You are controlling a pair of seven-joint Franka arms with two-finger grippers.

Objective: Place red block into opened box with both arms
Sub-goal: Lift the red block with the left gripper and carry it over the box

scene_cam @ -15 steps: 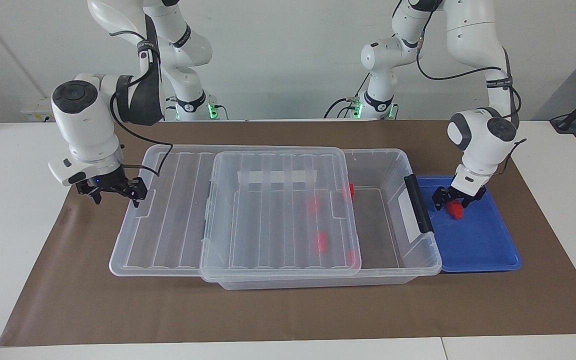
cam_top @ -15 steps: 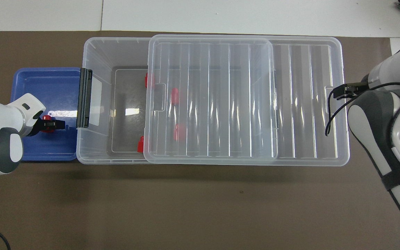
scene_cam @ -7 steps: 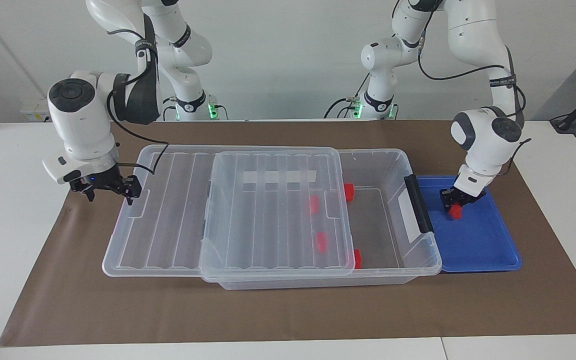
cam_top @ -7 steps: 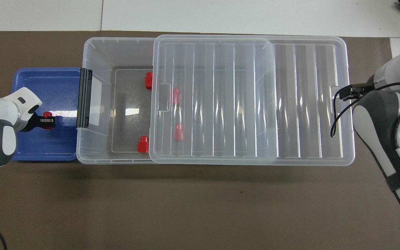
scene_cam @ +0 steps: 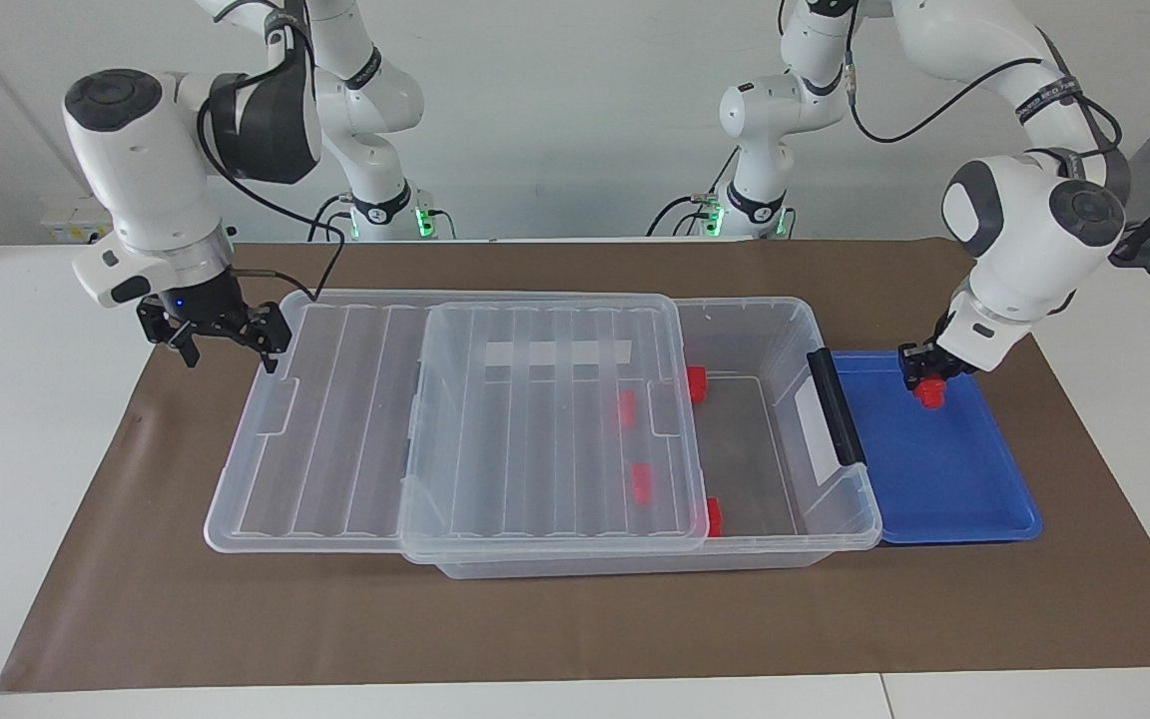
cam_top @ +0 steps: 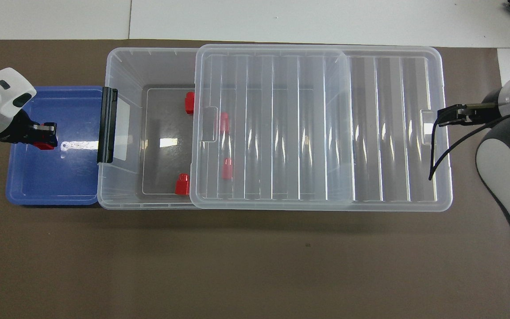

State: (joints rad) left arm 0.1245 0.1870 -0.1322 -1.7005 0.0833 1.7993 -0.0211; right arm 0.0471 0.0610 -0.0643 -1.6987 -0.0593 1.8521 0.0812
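My left gripper (scene_cam: 924, 371) has clamped onto the red block (scene_cam: 929, 394) and lifted it clear of the blue tray (scene_cam: 944, 479) it sat on a second ago; the block now hangs between my fingertips, over the tray. My right gripper (scene_cam: 226, 340), fingers spread wide and empty, has risen off the lid (scene_cam: 455, 419), which it slid back to leave the box (scene_cam: 785, 449) open. Four blocks lie inside; carrying this one over the opening looks next
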